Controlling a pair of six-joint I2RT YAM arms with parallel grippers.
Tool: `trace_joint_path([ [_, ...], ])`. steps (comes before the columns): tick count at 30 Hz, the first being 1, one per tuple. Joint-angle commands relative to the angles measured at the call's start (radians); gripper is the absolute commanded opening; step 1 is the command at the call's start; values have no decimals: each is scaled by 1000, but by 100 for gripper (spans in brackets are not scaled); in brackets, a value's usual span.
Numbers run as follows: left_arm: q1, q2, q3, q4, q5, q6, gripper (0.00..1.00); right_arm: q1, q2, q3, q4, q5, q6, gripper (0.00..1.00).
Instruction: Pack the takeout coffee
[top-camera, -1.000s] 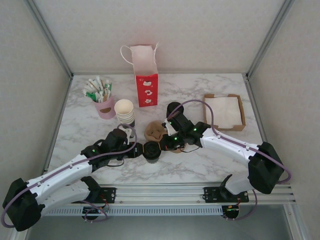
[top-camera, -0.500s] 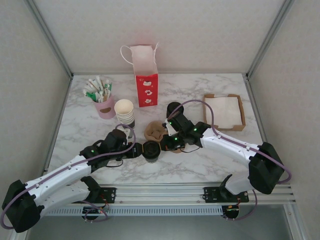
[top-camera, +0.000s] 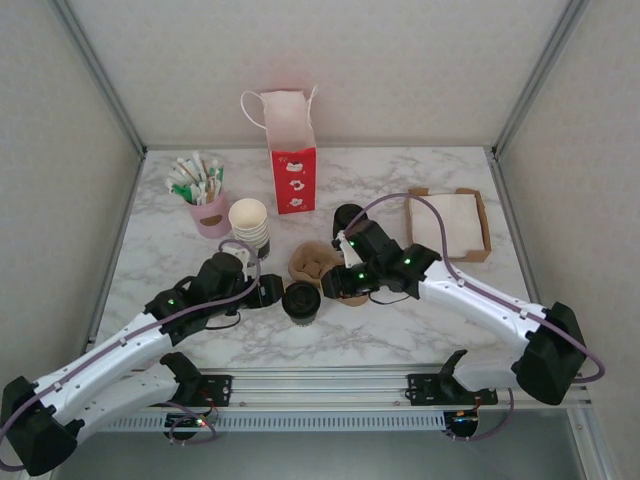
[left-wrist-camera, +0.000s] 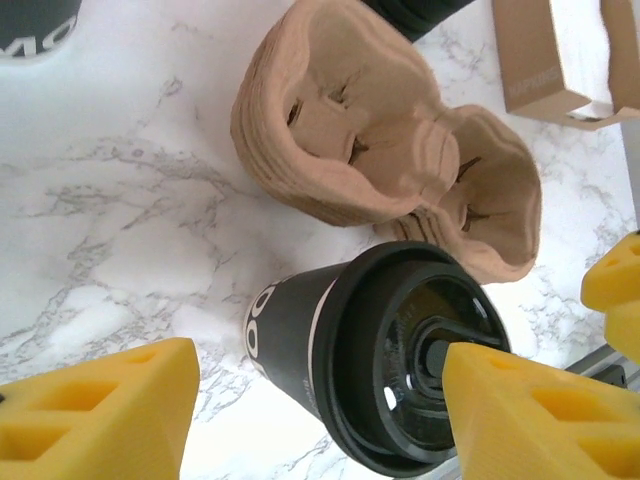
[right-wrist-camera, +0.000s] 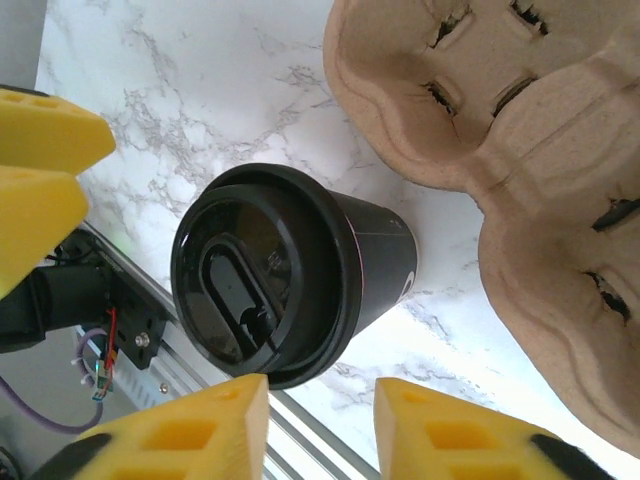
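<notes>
- Nearest, left tool (left-wrist-camera: 320, 388): yellow fingers (left-wrist-camera: 95, 415) spread wide with the takeout coffee (left-wrist-camera: 345, 370) between them. Left finger is clear of it, right finger is at the lid edge, contact unclear.
- Right tool (right-wrist-camera: 320, 400): fingers parted a little, nothing between them, tips just beside the lid rim.
- Takeout coffee stands upright on the desk (top-camera: 370, 335), black lid (right-wrist-camera: 255, 285) on, between both tools, not gripped.
- Brown pulp cup carrier (top-camera: 312, 262) sits just behind it.
- Further back left: stack of cream cups (top-camera: 249, 222), then a pink cup of sachets (top-camera: 208, 205). Back right: cardboard tray (top-camera: 482, 225) with white napkins.
- Red paper bag (top-camera: 293, 165) stands upright, top open, at the far edge.
</notes>
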Motion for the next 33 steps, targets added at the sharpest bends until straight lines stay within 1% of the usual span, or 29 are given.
trace_joint_path([
  [1, 10, -29, 57, -43, -47, 23, 70, 2, -54, 38, -48, 45, -26, 39],
  [4, 10, -46, 92, -52, -54, 36, 74, 2, -93, 48, -77, 67, -37, 43],
  [7, 9, -65, 137, -66, -56, 57, 79, 2, -142, 64, -115, 96, -50, 52],
  [11, 9, -103, 219, -107, -88, 82, 91, 2, -225, 85, -180, 152, -63, 66],
  [13, 8, -124, 260, -136, -116, 93, 99, 1, -270, 92, -215, 184, -65, 75],
  [17, 8, -168, 322, -173, -176, 103, 100, 2, -370, 96, -272, 228, -76, 90],
  [18, 9, -178, 329, -175, -187, 104, 100, 2, -399, 95, -286, 243, -80, 95],
  [19, 9, -182, 333, -175, -193, 106, 100, 2, -420, 94, -296, 254, -82, 99],
  [23, 8, -185, 334, -162, -223, 108, 99, 1, -498, 82, -340, 313, -92, 99],
  [26, 9, -158, 341, -146, -228, 113, 100, 1, -520, 71, -352, 346, -100, 99],
  [33, 8, -76, 347, -112, -212, 123, 100, 1, -455, 56, -313, 349, -121, 99],
])
